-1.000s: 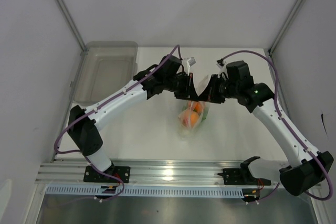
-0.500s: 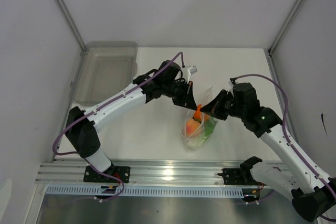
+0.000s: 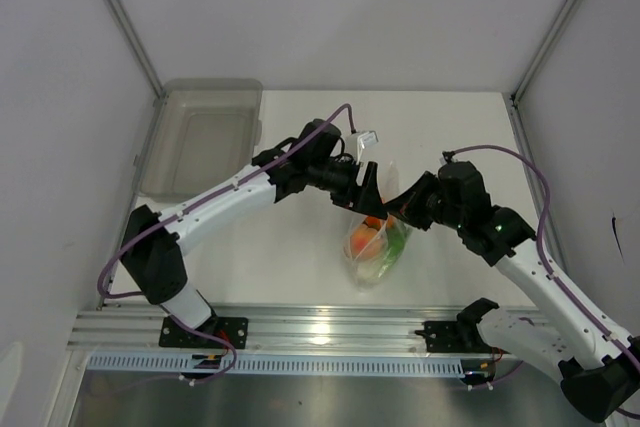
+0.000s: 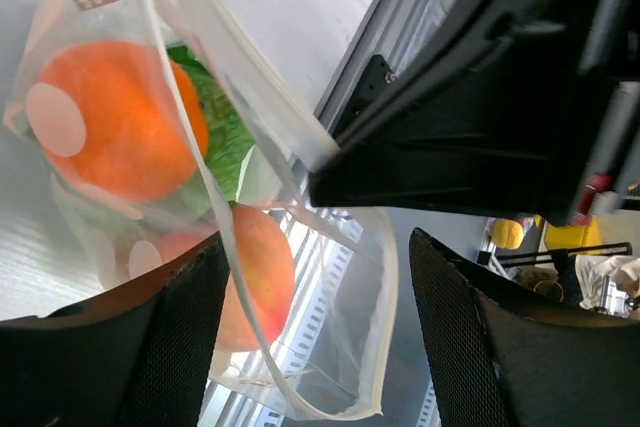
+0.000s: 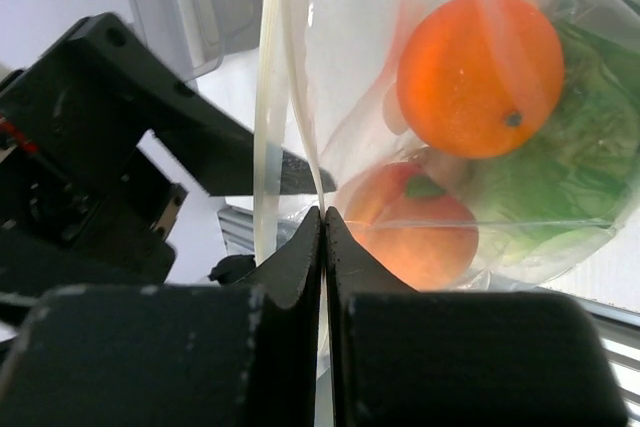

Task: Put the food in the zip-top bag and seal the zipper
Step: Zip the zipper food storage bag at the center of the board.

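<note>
The zip-top bag hangs by its top edge, clear and crinkly, with the food inside it. Through the plastic show an orange fruit, a second reddish-orange one and green lettuce. My right gripper is shut on the bag's zipper strip, jaws pressed flat together. My left gripper stands open just left of it. In the left wrist view the bag's corner lies loose between the spread fingers, touching neither. A beige lump is visible beyond the rails in the left wrist view.
A rigid translucent grey bin sits at the table's far left corner. Aluminium rails run along the near edge by the arm bases. Frame posts and side walls close in both sides.
My left gripper has opened and let go of the bag's top. Both arms came toward the near edge, carrying the bag, and the right arm swung in lower.
</note>
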{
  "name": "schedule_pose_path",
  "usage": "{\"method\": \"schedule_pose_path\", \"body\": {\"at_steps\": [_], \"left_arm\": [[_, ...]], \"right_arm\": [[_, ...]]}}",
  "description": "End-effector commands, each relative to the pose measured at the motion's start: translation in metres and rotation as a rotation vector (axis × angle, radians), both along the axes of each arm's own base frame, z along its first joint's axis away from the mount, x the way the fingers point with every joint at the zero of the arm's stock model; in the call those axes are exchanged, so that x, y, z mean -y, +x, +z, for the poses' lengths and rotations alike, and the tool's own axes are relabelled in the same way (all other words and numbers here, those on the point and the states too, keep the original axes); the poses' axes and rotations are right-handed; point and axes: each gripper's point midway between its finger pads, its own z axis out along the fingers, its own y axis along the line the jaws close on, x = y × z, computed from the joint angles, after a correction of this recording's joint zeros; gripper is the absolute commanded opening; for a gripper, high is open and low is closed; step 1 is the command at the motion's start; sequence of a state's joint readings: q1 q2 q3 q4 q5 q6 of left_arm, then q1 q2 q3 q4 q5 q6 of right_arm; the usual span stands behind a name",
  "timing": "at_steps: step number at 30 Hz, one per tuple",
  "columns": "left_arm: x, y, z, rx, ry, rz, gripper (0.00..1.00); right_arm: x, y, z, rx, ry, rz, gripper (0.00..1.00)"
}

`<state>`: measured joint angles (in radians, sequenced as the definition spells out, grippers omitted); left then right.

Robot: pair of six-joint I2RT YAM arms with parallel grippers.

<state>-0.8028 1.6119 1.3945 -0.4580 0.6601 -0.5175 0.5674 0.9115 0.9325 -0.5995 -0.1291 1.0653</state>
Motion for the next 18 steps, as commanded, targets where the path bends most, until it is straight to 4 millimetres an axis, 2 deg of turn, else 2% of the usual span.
{"method": "schedule_pose_path", "body": {"at_steps": [1, 8, 18], "left_arm": [[0.0, -0.01, 0.035, 0.064, -0.108, -0.043, 0.75], [0.0, -0.015, 0.042, 0.111, -0.094, -0.038, 0.77], [0.003, -0.009, 0.022, 0.211, 0.074, 0.053, 0.79]], "right_arm": [[0.009, 0.008, 0.008, 0.026, -0.02, -0.069, 0.0], [0.011, 0.013, 0.003, 0.0, -0.034, -0.108, 0.0], [0.006, 0.019, 0.018, -0.005, -0.014, -0.129, 0.0]]}}
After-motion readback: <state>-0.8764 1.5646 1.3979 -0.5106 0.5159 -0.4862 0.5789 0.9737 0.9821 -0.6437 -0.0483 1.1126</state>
